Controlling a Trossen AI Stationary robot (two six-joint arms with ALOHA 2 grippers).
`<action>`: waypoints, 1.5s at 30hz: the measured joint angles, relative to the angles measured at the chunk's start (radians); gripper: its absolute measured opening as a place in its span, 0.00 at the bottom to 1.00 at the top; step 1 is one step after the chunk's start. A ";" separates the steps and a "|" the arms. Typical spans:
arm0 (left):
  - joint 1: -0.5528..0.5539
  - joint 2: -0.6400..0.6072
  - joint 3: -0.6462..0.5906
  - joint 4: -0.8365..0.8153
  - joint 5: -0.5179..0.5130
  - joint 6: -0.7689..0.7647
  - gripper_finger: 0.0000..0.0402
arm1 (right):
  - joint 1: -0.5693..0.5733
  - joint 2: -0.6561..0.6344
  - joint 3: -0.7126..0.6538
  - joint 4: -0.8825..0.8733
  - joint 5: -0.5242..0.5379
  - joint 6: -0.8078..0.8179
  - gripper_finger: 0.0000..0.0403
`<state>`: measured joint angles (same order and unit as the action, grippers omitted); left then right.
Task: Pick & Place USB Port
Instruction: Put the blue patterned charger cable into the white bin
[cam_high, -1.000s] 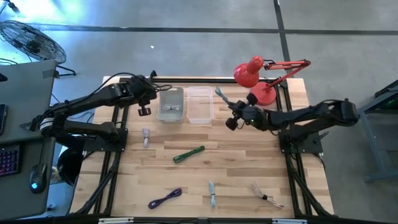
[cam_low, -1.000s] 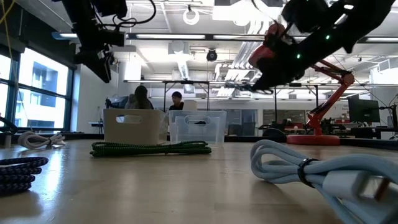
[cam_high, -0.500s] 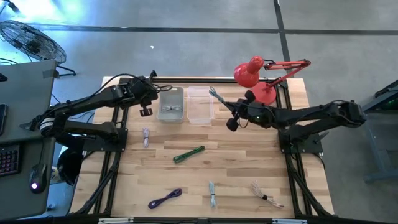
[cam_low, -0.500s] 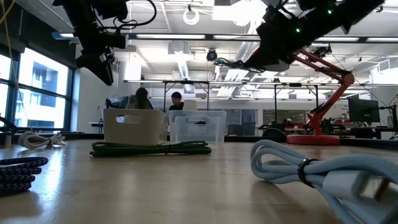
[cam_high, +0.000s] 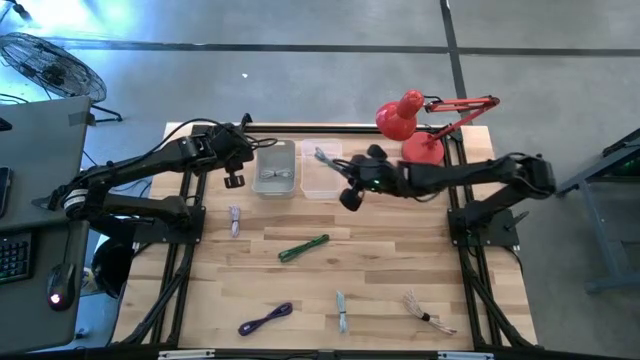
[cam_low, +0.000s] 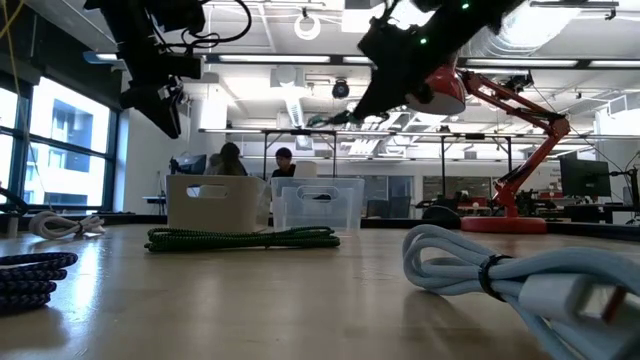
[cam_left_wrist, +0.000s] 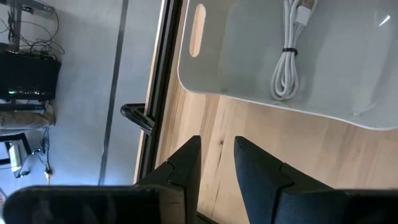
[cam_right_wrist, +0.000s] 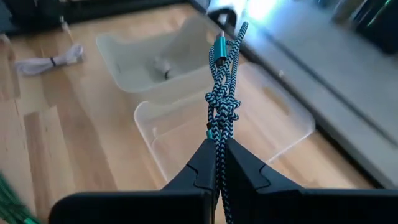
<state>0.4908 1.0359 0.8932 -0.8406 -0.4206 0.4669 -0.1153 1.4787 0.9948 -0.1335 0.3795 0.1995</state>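
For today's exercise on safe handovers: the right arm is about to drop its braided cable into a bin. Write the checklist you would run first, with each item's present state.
1. Right hand shut on the teal braided cable: ok.
2. Cable hangs free of the table, lifted clear: ok.
3. Cable is over the clear bin: ok in the high view, where its tip reaches over the bin's rim.
4. Clear bin has room: ok; it looks empty.
5. Left hand out of the way: ok; it waits beside the white bin, which already holds a white cable.
6. Red lamp clear of the right arm: cannot tell; they overlap from above.
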 joint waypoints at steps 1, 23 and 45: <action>0.000 0.000 0.000 0.000 0.000 0.001 0.23 | -0.007 0.024 0.021 -0.012 -0.019 0.011 0.02; 0.000 0.000 -0.001 -0.041 -0.001 0.007 0.23 | -0.082 0.211 0.218 -0.195 -0.101 0.141 0.02; 0.000 0.000 -0.001 -0.053 0.010 -0.001 0.23 | -0.088 0.277 0.218 -0.089 -0.150 0.136 0.03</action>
<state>0.4908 1.0355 0.8925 -0.8932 -0.4103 0.4664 -0.2035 1.7561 1.2129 -0.2227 0.2298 0.3359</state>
